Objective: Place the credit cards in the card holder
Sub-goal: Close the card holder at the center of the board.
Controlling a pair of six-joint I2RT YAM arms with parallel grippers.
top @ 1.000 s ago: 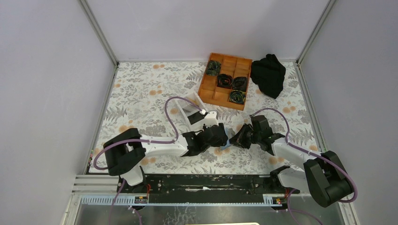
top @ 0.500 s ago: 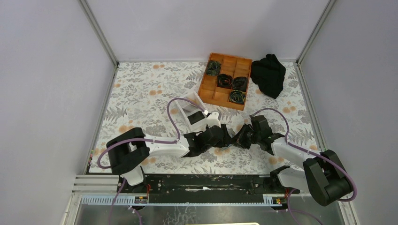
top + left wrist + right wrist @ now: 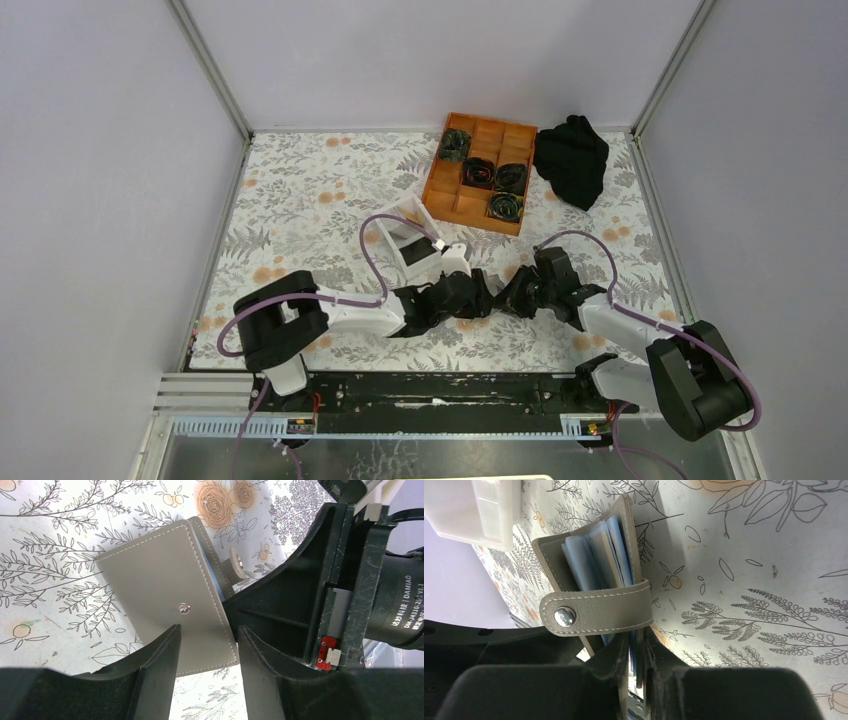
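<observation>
Card holder (image 3: 165,590): one (cards (image 3: 611,555) inside, uncountable) | left fingers (image 3: 150,680) apart | right fingers (image 3: 609,680) clamped on it

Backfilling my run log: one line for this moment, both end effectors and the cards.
left end effector: open, over card holder | right end effector: at its open edge, grip unclear | credit cards: tucked inside

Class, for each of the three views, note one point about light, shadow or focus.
Top view: soft, even light, hardly any shadow. Left wrist: holder sharp, its stud glinting, near fingers dark. Right wrist: strap sharp, fingers dark and soft; the holder shadows the cloth.
</observation>
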